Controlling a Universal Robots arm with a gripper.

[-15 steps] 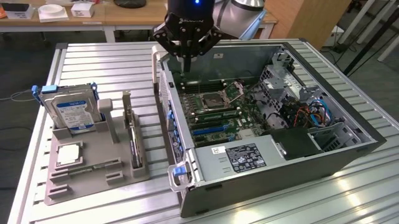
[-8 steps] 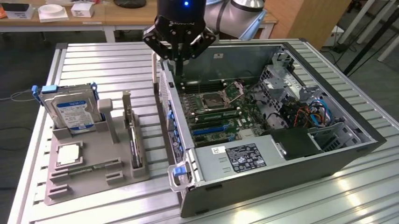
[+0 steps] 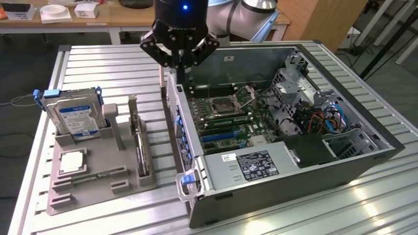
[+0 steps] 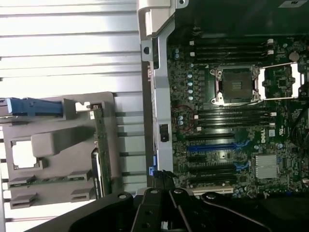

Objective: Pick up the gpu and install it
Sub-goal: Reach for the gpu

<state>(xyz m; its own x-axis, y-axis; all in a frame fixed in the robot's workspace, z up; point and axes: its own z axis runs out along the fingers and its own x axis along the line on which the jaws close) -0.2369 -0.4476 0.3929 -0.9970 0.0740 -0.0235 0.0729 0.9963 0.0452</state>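
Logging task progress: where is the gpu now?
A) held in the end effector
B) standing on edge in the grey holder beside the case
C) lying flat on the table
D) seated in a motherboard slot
B: the gpu stands on edge in the grey holder, with the end effector up over the case wall, apart from it.

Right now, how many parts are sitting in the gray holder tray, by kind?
hard drive: 1
CPU chip: 1
gpu: 1
memory stick: 1
Total: 4
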